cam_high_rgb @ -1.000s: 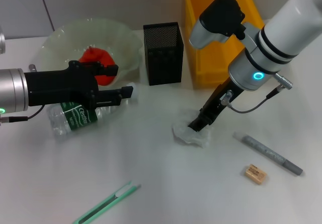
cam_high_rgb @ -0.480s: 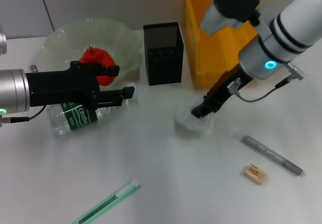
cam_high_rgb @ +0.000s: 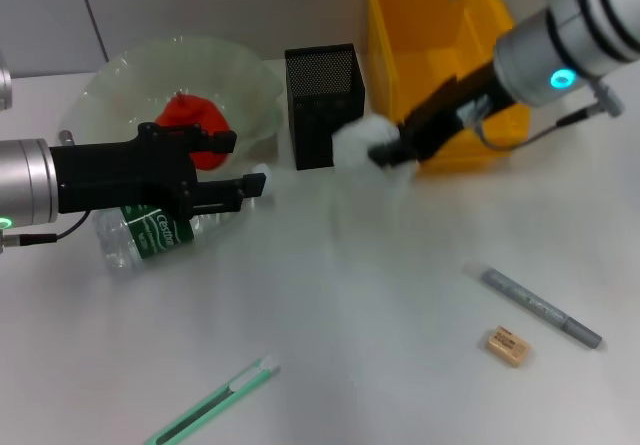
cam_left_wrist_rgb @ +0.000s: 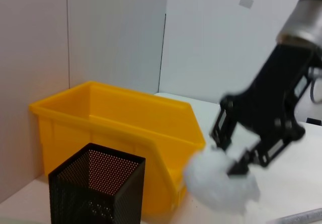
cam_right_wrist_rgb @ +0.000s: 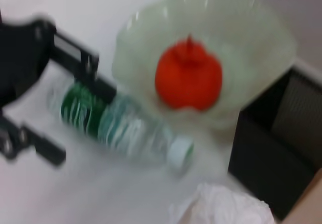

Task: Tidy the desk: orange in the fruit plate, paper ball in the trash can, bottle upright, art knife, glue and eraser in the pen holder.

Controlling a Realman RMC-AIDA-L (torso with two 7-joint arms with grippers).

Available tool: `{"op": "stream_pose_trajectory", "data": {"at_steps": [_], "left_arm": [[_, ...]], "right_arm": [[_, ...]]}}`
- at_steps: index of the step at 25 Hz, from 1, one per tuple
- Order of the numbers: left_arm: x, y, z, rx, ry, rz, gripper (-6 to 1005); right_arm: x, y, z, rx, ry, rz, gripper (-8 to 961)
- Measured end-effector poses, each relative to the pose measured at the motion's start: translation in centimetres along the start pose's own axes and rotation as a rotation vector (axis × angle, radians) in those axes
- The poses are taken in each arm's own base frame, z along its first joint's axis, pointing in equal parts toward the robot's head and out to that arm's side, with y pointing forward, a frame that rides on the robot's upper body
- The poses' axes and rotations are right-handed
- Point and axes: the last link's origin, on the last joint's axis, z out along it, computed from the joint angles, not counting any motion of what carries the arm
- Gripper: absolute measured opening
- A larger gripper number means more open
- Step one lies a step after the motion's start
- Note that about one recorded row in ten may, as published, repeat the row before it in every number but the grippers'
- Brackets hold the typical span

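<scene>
**Paper ball held clear of the desk**

Desk (cam_high_rgb: 380, 295) foreground, nearest the robot: a green-and-white art knife (cam_high_rgb: 212, 401) lies at the front edge toward the left. Toward the right lie a small tan eraser (cam_high_rgb: 507, 346) and, just behind it, a grey glue stick (cam_high_rgb: 541, 308) set diagonally.

Farther in on the left, the left gripper (cam_high_rgb: 252, 186) hangs low over the desk, just beside the cap end of a clear bottle (cam_high_rgb: 150, 233) with a green label, which lies on its side; its fingers are spread.

Beyond that, the right gripper (cam_high_rgb: 385, 152) pinches the white paper ball (cam_high_rgb: 358, 143) above the desk, between the black mesh pen holder (cam_high_rgb: 324, 105) and the yellow trash can (cam_high_rgb: 440, 65). The left wrist view shows the ball (cam_left_wrist_rgb: 220, 177) clamped in the black fingers (cam_left_wrist_rgb: 221, 131) in front of the bin.

At the back left, the orange (cam_high_rgb: 192, 123) sits in the pale green fruit plate (cam_high_rgb: 130, 80), near the pen holder.
</scene>
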Motion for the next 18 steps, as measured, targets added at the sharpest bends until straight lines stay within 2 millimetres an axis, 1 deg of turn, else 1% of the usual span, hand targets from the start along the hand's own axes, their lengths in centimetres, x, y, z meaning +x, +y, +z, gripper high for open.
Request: {"op": "stream_pose_trajectory", "data": {"at_steps": [3,4,5,8,9,10,12,14,15,18], "left_arm": [[0.0,0.0,0.0,0.001,-0.001,0.0,696],[0.0,0.0,0.0,0.001,-0.001,0.0,696],[0.0,0.0,-0.1,0.001,-0.001,0.0,696],[0.0,-0.1,-0.1,0.002,-0.002,0.002,696],[0.0,-0.1,-0.1,0.002,-0.002,0.002,696],[0.0,-0.1,-0.1,0.002,-0.002,0.002,696],[0.0,-0.1,-0.1,0.002,-0.002,0.002,696],[0.0,-0.1,-0.1,0.002,-0.002,0.003,696],[0.0,-0.1,-0.1,0.003,-0.002,0.003,696],[0.0,-0.1,-0.1,0.003,-0.002,0.003,696]], "right_arm": [[-0.6,-0.4,-1.7,0.062,-0.096,-0.006,329],[-0.8,-0.8,-3.0,0.124,-0.158,-0.004,328],[-0.8,-0.8,-3.0,0.124,-0.158,-0.004,328],[-1.0,-1.2,-4.6,0.189,-0.228,0.01,327],[-1.0,-1.5,-5.7,0.234,-0.269,0.02,327],[-1.0,-1.5,-5.7,0.234,-0.269,0.02,326],[-0.8,-2.0,-6.5,0.276,-0.301,0.034,325],[0.0,-3.1,-7.0,0.337,-0.342,0.066,323],[0.0,-3.1,-7.0,0.337,-0.342,0.066,323],[0.8,-3.9,-7.1,0.366,-0.353,0.103,322]]}}
